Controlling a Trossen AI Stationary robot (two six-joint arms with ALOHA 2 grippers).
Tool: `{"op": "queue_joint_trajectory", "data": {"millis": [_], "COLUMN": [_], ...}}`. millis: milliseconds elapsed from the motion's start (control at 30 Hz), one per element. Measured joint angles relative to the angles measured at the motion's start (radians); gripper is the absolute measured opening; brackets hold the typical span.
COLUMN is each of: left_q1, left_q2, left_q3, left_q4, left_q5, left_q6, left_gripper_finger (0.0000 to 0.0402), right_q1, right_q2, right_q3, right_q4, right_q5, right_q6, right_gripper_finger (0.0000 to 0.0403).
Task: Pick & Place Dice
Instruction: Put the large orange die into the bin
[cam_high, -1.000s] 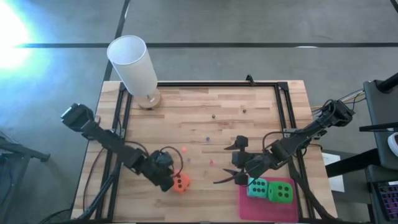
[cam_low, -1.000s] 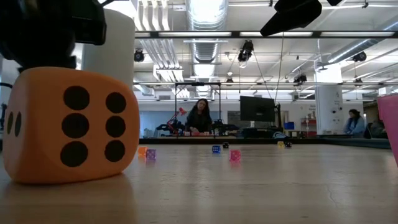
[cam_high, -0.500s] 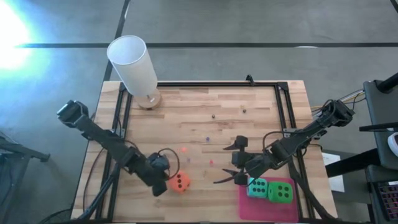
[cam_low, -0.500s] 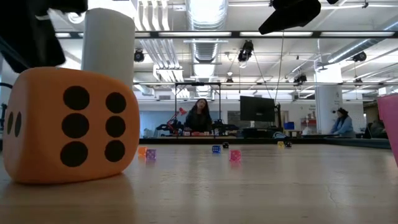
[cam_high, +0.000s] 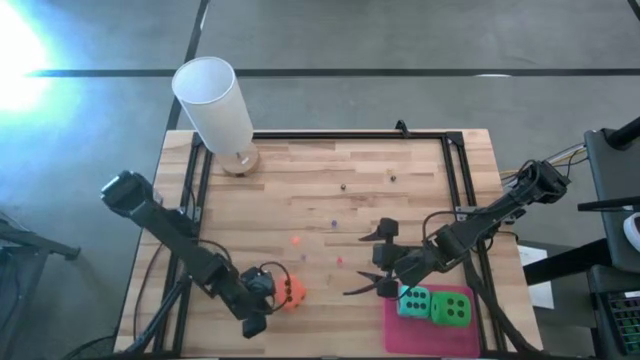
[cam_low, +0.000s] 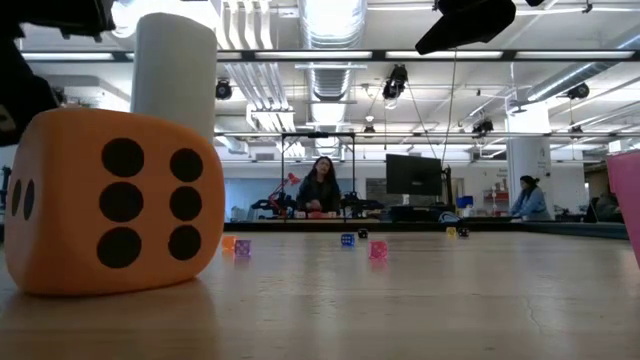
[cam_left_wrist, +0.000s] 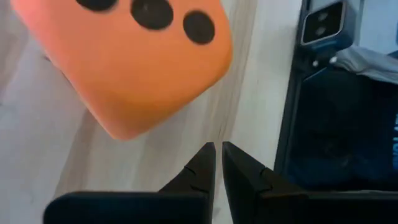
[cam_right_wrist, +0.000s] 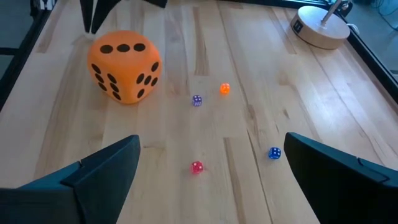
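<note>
Low view, orange die (cam_low: 112, 202) six-face toward camera, left fingers (cam_left_wrist: 217, 165) closed, empty, right fingers (cam_right_wrist: 205, 180) wide, empty

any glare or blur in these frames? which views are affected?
High view: strong white glare at the upper left edge, over the floor, off the table. Low view: bright ceiling lights wash out the top; the orange die looms huge up close. Left wrist view: the orange die is soft-edged, too close. Right wrist view: evenly lit, sharp.

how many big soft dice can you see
3: the orange die on the bare wood by the left gripper; the teal die and green die on the pink mat.
</note>
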Motion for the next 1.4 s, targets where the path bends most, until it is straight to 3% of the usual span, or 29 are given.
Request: {"op": "queue_joint_trajectory", "data": {"millis": [300,633,1033,1400], "left_q1": [0.066,0.219,0.445,0.564], "left_q2": [0.112,0.118,0.117,0.117], "left_q3": [0.006,0.006,0.006,0.006], "left_q4": [0.122,0.120,0.126,0.137], "left_q5": [0.049,0.042,-0.030,-0.090], "left_q6": [0.111,0.323,0.525,0.634], "left_gripper_finger": [0.0036,0.0036,0.0036,0.0036], "right_q1": [0.000,-0.001,-0.001,-0.001], "right_q2": [0.000,0.000,0.000,0.000], "right_q3": [0.000,0.000,0.000,0.000], "right_q4": [0.009,0.013,0.013,0.013], "right_q5": [0.000,0.000,0.000,0.000], "right_q6": [0.000,0.000,0.000,0.000], "right_gripper_finger": [0.0396,0.0396,0.0396,0.0396]}}
